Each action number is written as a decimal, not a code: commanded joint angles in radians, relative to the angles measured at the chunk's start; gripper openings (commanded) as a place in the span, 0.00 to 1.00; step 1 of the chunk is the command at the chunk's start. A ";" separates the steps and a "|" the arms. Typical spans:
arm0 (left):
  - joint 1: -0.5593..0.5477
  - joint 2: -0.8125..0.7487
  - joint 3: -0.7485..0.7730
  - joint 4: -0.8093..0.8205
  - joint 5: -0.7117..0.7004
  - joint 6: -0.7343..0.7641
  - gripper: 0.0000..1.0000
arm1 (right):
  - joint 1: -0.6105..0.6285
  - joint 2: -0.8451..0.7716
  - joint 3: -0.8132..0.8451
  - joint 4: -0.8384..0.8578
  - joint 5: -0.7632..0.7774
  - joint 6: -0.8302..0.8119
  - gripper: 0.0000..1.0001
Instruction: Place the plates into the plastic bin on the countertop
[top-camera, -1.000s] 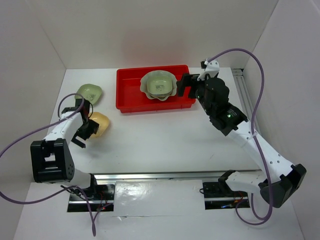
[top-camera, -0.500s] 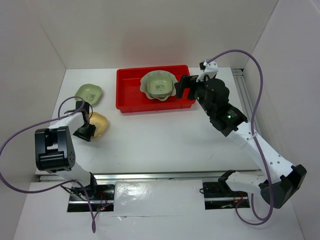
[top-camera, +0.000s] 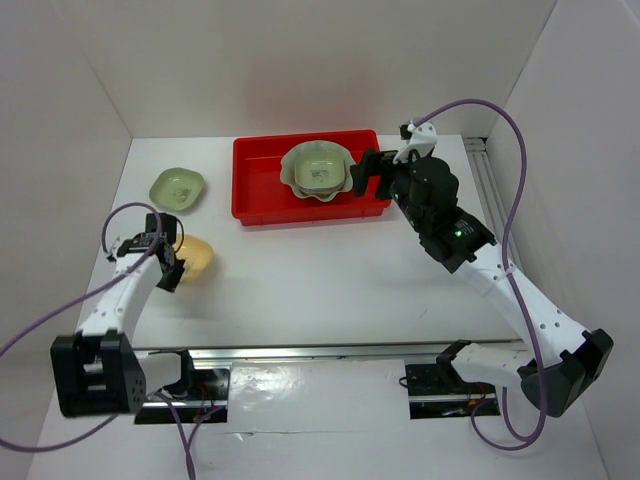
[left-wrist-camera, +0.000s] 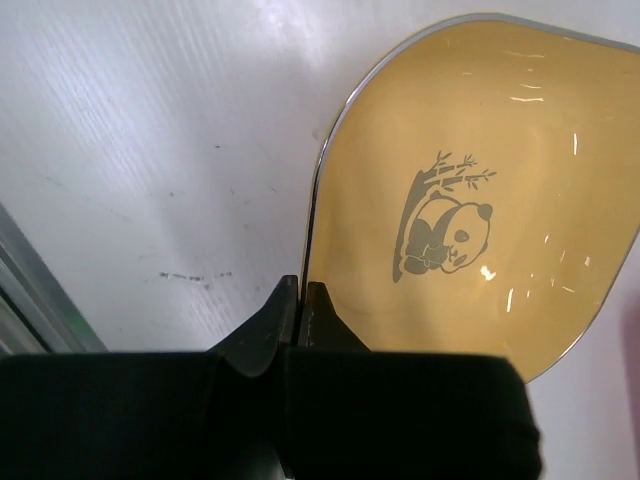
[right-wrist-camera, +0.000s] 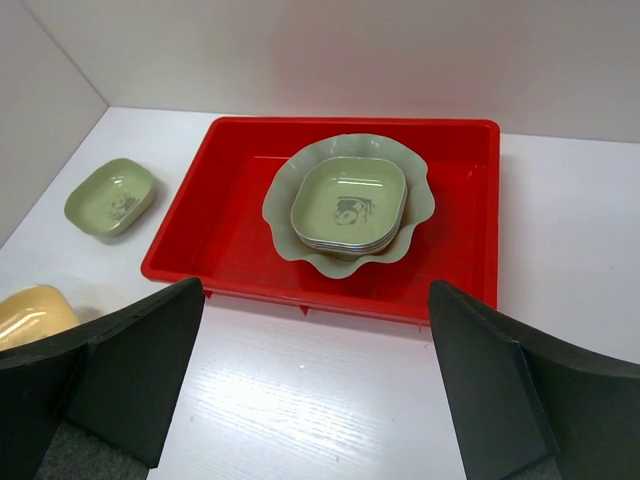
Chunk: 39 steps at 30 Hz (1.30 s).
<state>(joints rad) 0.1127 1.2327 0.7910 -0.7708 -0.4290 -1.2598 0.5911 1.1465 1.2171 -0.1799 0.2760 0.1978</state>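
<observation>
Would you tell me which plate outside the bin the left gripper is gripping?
The yellow plate: the left gripper pinches its rim, while the green plate lies free farther back.

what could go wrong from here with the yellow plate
The left gripper pinches only the thin rim of the yellow plate, so it could slip or swing when lifted. The red bin holds a stack of plates in its middle; a plate set off-centre might slide off. The right gripper hangs open at the bin's right end, possibly crowding the drop.
</observation>
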 joint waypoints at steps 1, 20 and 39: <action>-0.036 -0.207 0.124 -0.140 -0.071 0.051 0.00 | -0.004 -0.027 0.041 0.016 0.044 0.000 1.00; -0.297 0.805 1.309 0.295 0.515 0.657 0.00 | -0.022 -0.165 0.087 -0.095 0.199 0.031 1.00; -0.398 1.111 1.487 0.274 0.535 0.652 0.10 | -0.031 -0.146 0.055 -0.076 0.221 0.022 1.00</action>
<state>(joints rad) -0.2825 2.3531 2.2581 -0.5430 0.1081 -0.6270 0.5648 0.9939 1.2625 -0.2710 0.4801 0.2337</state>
